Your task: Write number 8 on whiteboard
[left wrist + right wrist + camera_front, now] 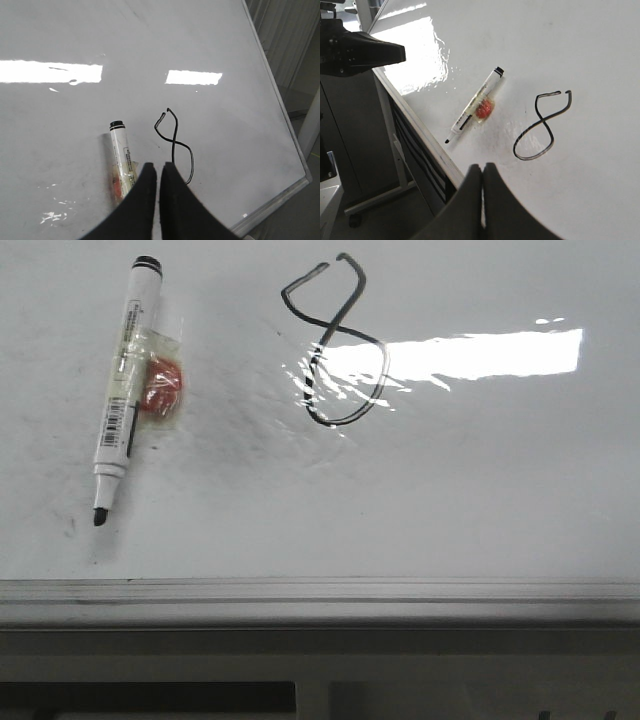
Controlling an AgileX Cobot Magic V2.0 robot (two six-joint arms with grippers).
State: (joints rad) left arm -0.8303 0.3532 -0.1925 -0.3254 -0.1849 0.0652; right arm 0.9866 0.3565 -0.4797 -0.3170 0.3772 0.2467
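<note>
number 8 [337, 345] drawn on whiteboard [480, 510], marker [124, 380] lies uncapped just left of it; left gripper [159, 172], right gripper [482, 172] both closed, empty; judge only retreat left, lift clear of wet ink

We note the whiteboard [500, 510]: glossy white, glare wrinkled, faint grey smudging, grey metal edge rail [320, 592]. The marker [123, 390] looks smooth white plastic, clear shiny tape [165, 380] around it. Gripper fingers [172, 200] read matt black.

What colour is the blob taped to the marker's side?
Orange-red blob, under clear tape on the marker; clearest in the front view.
</note>
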